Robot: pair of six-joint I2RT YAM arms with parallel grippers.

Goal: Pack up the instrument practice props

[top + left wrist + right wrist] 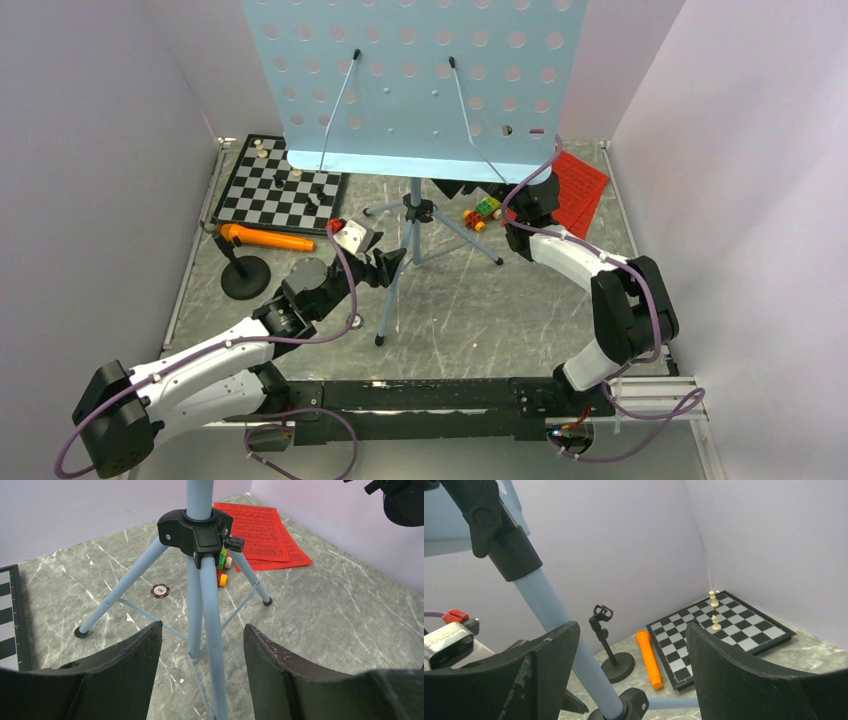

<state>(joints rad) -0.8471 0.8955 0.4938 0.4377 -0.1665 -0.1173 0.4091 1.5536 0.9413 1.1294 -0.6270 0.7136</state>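
Note:
The tall light-blue music stand [420,80] stands mid-table on its tripod [415,215]. My left gripper [390,262] is open, low down, with the front tripod leg [212,645] standing between its fingers [130,655] and touching neither. My right gripper [462,188] is open under the desk's right edge, and the stand's pole [549,610] runs past its left finger [549,655]. The orange microphone [265,238] lies on the table beside its empty black round-base stand [243,275]. Red sheet-music pages [580,185] lie at the back right.
A chessboard [285,185] with a few pieces lies at the back left. A small colourful toy car [483,212] sits behind the tripod, and a round chip [160,590] lies behind the legs. Lilac walls close in the left, back and right sides.

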